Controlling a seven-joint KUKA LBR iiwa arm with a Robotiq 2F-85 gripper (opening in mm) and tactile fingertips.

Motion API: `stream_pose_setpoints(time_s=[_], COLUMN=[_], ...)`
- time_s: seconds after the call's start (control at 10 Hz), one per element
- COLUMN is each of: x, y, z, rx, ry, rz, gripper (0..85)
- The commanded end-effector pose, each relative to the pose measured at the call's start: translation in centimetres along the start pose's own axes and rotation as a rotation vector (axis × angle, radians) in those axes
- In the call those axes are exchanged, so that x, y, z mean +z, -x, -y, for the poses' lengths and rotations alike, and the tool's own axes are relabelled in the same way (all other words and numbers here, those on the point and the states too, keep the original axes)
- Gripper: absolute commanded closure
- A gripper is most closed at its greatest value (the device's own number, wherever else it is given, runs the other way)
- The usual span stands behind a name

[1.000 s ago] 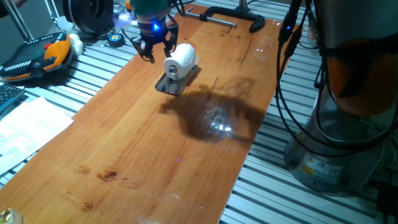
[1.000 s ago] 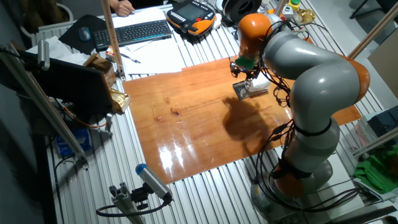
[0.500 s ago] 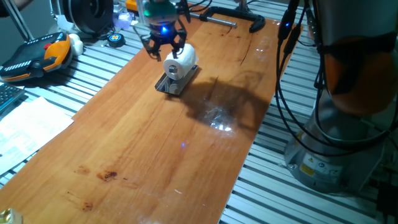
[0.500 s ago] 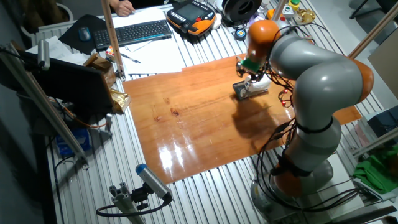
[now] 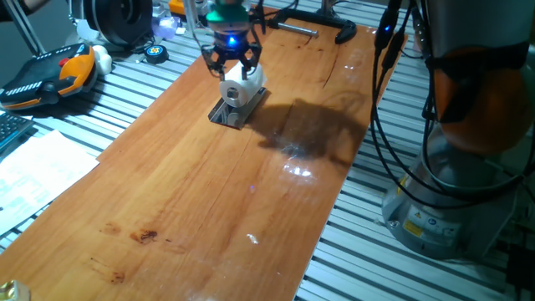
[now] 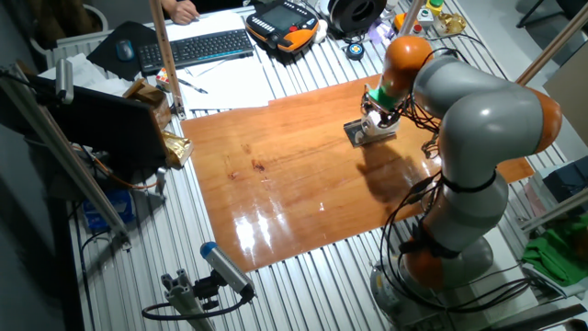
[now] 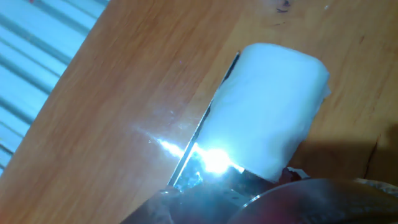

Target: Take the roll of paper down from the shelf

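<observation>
A: Surface first. Wooden tabletop (image 5: 209,192) on a slatted aluminium bench (image 5: 468,276), glare patch mid-board.

B: Gripper?

A: Gripper (image 5: 231,63) hangs right above the roll of paper (image 5: 238,88), fingers (image 5: 216,58) spread apart, 1 on each side of the roll's top. Nothing between them yet, so open, not gripping. Blue light glowing on the hand.

B: Touching the roll?

A: Can't tell from the fixed views. In the hand view the roll (image 7: 270,115) fills the middle, lying on its side, with bright glare at its lower end.

B: Roll location?

A: On the shelf (image 5: 230,113), lengthwise along it, hollow core end facing the camera in one fixed view. The shelf sits on the board near the far end. From the other fixed view it is the same: roll (image 6: 378,123) on shelf (image 6: 357,134), gripper (image 6: 375,103) over it.

B: Shelf in the hand view?

A: Thin dark edge (image 7: 211,118) along the roll's left side.

B: Farther out?

A: Black clamp (image 5: 313,23) at the board's far edge. Orange teach pendant (image 5: 46,75) on the left bench, white paper sheets (image 5: 42,167) near it. Keyboard (image 6: 209,46) in the other fixed view. Arm base (image 5: 456,167) on the right.
</observation>
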State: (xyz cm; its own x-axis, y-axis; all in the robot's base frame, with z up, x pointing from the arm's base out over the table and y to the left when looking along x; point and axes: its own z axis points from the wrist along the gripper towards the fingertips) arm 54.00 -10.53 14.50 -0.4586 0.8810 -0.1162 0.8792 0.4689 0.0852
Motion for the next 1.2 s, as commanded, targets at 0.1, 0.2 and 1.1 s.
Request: stream_pose_setpoints(time_s=[0.1,0.2,1.1], x=[0.0,-0.1,-0.7], y=[-0.1,-0.1,-1.1], z=[-0.1,-0.2,-1.3], rx=[0.494,0.493,0.562], ry=[-0.059,-0.063,-0.18], rz=[0.045,0.056,-0.013], gripper=[29.3,29.3,30.0])
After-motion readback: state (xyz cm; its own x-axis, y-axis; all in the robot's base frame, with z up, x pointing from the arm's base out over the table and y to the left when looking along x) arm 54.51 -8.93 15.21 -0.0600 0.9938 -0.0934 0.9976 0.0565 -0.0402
